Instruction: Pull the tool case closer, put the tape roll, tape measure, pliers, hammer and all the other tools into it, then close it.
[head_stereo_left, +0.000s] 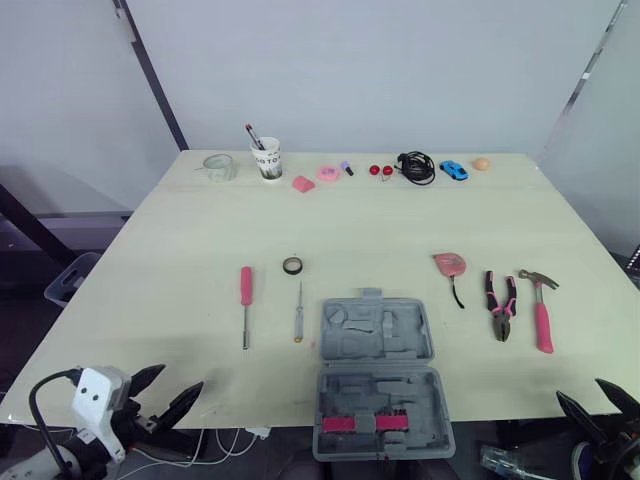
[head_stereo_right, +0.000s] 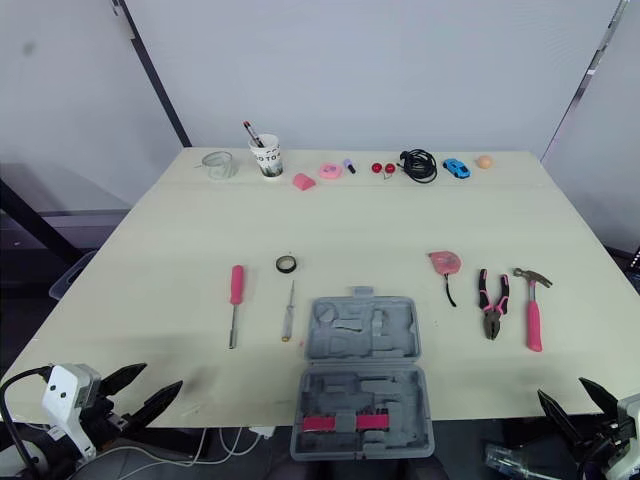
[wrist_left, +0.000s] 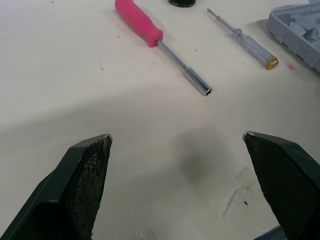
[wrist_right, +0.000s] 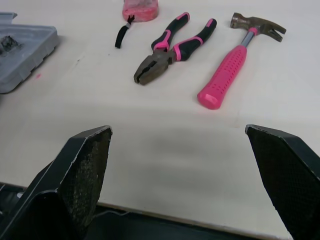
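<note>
tool case (head_stereo_left: 377, 375) open; one hammer (head_stereo_left: 542, 312), one pliers (head_stereo_left: 501, 305).

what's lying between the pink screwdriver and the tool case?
One slim clear-handled screwdriver, lying apart from both the pink screwdriver and the open tool case. The head views and the left wrist view show it.

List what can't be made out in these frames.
- Tape roll: left wrist view, cut off by top edge.
- Tape measure: right wrist view, body cut off by top edge.
- Tool case: right wrist view, cut by the picture's edge.
- Two small red items at the back: head views, too small to identify.
</note>
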